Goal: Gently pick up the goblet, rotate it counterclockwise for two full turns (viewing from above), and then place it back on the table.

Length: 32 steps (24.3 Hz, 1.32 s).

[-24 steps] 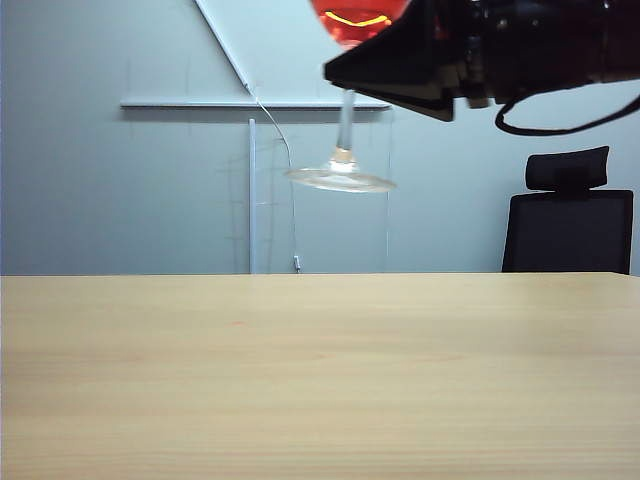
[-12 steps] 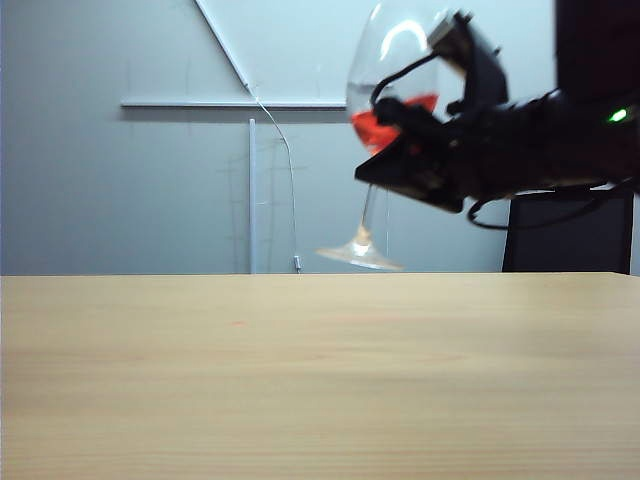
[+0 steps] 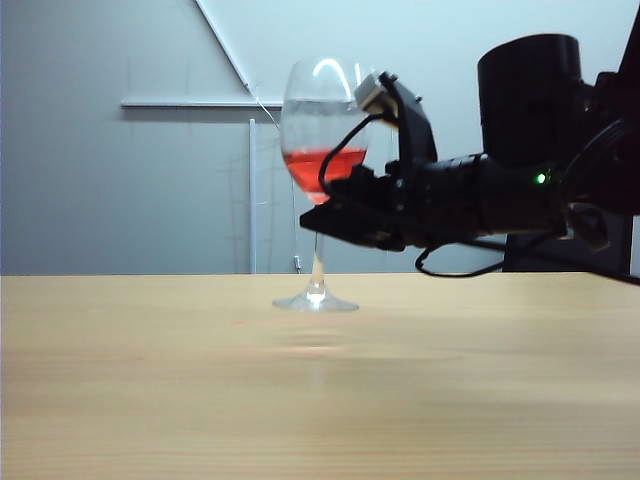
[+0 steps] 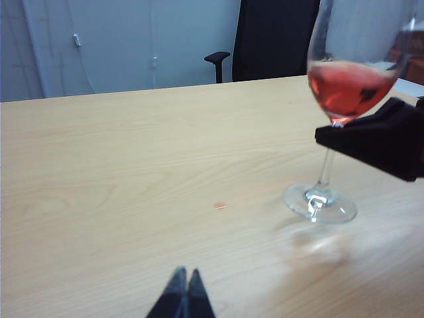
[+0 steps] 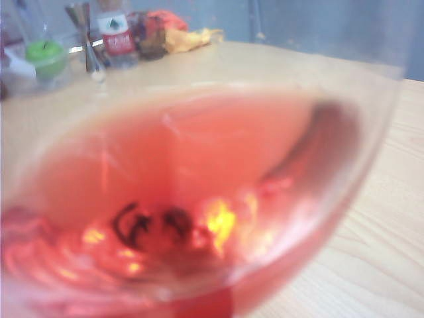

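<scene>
Gripping goblet point(image 3: 320, 180) by top of stem, just under bowl, right gripper point(image 3: 335, 215) reaching in from right of exterior view; foot on or just above table point(image 3: 150, 380), cannot tell which, glass upright, red liquid in bowl. Left wrist: left gripper point(image 4: 185, 298) near table, fingertips pressed together, well apart from goblet point(image 4: 334, 99). Right wrist: goblet point(image 5: 199, 199) filling frame, blurred; jaws hidden, bottle point(image 5: 114, 30) on far table edge.
</scene>
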Each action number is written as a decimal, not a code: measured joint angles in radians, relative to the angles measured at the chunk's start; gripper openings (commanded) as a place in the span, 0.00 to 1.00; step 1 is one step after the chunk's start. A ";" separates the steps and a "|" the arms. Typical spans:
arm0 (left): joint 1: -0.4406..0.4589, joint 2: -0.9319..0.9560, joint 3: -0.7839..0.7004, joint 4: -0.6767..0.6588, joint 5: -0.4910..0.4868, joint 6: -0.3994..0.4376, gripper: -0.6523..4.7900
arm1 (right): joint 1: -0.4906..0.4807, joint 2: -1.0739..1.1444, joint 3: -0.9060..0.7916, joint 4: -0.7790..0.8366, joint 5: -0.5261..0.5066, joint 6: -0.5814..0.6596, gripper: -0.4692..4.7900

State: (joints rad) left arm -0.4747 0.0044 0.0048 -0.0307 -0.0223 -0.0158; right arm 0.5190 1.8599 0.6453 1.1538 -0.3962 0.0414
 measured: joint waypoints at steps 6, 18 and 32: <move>0.000 0.000 0.000 0.000 0.000 0.000 0.11 | 0.028 0.063 0.034 0.024 -0.024 -0.123 0.08; 0.000 0.000 0.000 0.000 0.000 0.000 0.11 | 0.028 0.190 0.075 0.147 -0.024 -0.169 0.08; 0.000 0.000 0.000 0.000 0.000 0.000 0.11 | 0.036 0.191 0.076 0.159 0.000 -0.170 0.31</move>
State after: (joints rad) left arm -0.4747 0.0044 0.0048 -0.0307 -0.0223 -0.0158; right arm 0.5549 2.0510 0.7208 1.3128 -0.3965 -0.1287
